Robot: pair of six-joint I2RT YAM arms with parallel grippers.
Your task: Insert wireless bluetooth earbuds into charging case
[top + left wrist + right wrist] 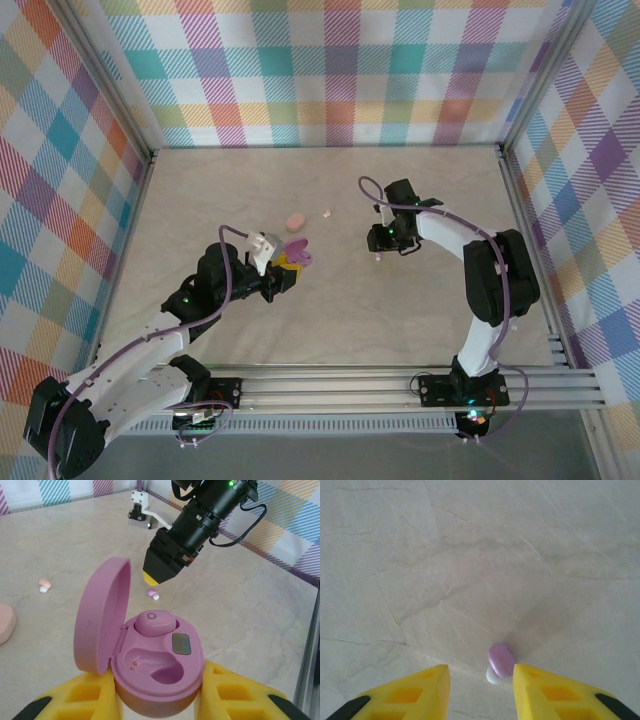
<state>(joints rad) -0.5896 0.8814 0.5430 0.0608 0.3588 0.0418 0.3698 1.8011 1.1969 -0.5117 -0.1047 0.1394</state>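
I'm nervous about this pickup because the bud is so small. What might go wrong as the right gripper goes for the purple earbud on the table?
1. The purple earbud lies off centre in the open right gripper, close beside one finger. Closing may flick it away or pinch it crookedly.
2. The open case held in the left gripper has an empty socket next to its raised lid. A crooked approach might bump the lid.

Open purple case [155, 690] has its lid [100, 615] standing up on the left, so that side's blocked, while the top and right are wide open. The far socket holds a purple earbud [154, 621] and the near socket [165, 672] is free. The right gripper [481, 686] hangs just beyond the case, with bare table [340, 275] between. The pink earbud [44, 584] and salmon-pink case [4, 622] sit off to the left.
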